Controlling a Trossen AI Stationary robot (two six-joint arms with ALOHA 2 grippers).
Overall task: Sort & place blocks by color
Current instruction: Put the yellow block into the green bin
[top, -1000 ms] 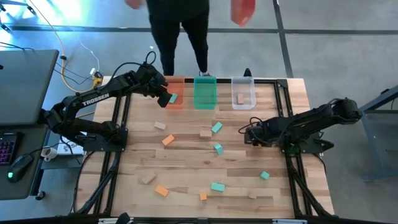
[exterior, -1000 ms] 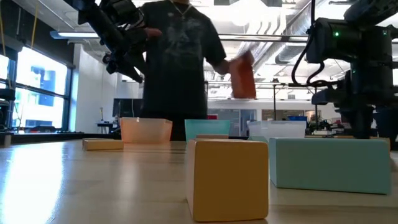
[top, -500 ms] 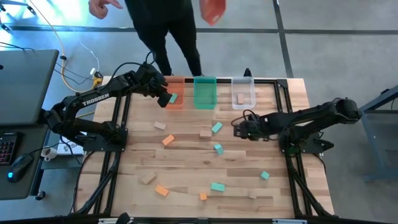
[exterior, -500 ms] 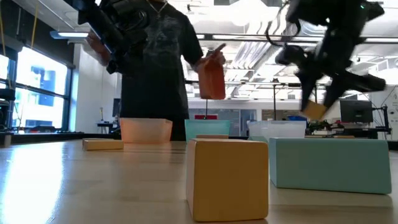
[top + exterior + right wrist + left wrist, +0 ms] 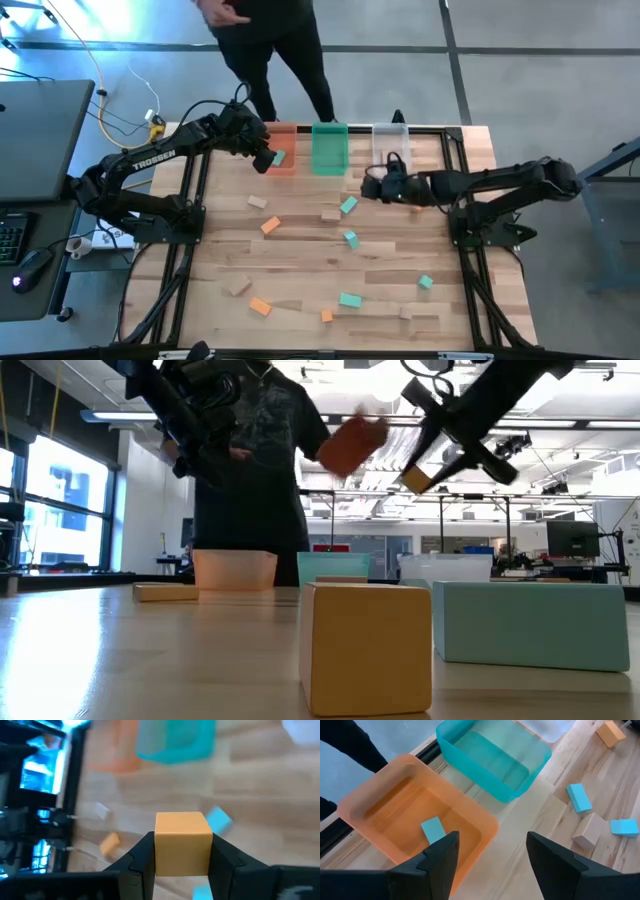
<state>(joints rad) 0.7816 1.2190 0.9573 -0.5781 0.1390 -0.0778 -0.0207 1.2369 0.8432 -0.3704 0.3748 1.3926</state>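
Observation:
My right gripper is shut on a tan-orange block and hangs over the table's middle, near the clear tray. In the low view the block shows high above the table. My left gripper stands open over the near rim of the orange tray, in which a teal block lies flat. The green tray stands between the two others. Several teal, orange and tan blocks lie scattered on the wood, such as a teal one and a tan one. My right gripper pinches the block by two opposite sides between its two fingers. The fingers come from the table's right side, slanting downward. The block is lifted clear, well above the table.
A person stands behind the table's far edge, holding an orange thing. Two big blocks, one orange and one teal, stand close before the low camera. Black frame rails run along the table's left and right sides.
My right gripper has risen with the block and gone toward the table's left and far edge, toward the trays. It has tipped from pointing down to a slant. The person behind the table has moved the orange thing about.

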